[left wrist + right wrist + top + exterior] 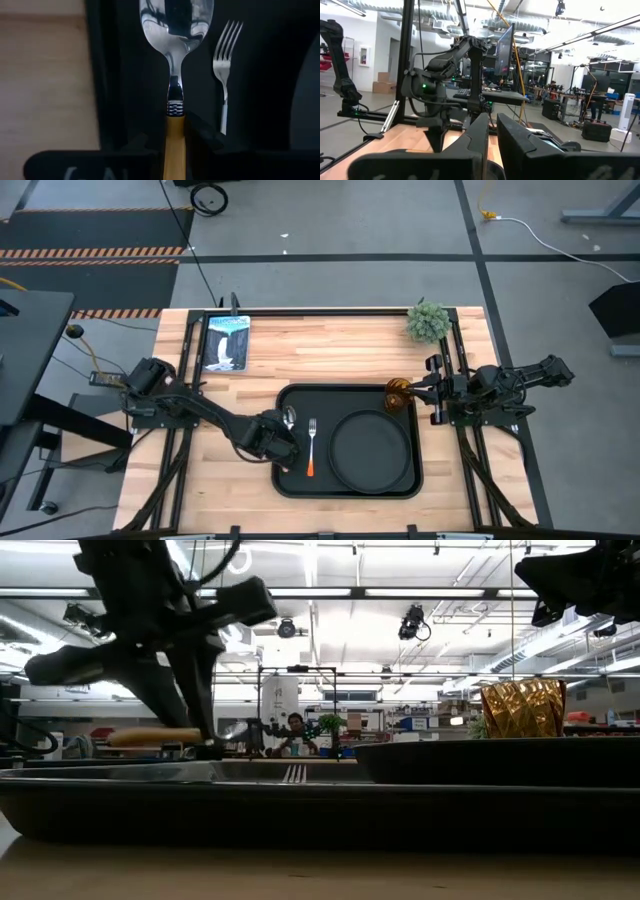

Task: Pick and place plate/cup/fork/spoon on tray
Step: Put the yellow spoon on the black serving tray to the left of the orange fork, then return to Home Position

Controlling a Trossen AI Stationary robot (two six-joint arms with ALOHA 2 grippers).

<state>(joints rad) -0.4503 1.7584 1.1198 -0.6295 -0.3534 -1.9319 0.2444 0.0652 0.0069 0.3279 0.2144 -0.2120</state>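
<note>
The black tray (300, 480) lies mid-table. On it are the round black plate (372, 448), the fork (312, 445) with its orange handle toward the near edge, and the amber cup (398, 394) standing at the tray's far right corner. My left gripper (277, 442) is over the tray's left part, shut on the spoon (176, 30), whose silver bowl (289, 417) points to the far edge, left of the fork (226, 55). My right gripper (432, 392) is just right of the cup, fingers together and empty. The cup does not show in the right wrist view. My left gripper pinches the spoon's orange-yellow handle (175, 145) between its two fingers, close behind the metal collar. The fingers lie along the handle, and the rest of it runs back under the gripper (155, 737). The spoon lies level, low over the tray; whether its bowl touches the tray I cannot tell.
A small green potted plant (428, 322) stands at the table's far right corner. A picture card (226, 342) lies at the far left. Bare wood lies left of and beyond the tray. A person (296, 730) shows far off in the room.
</note>
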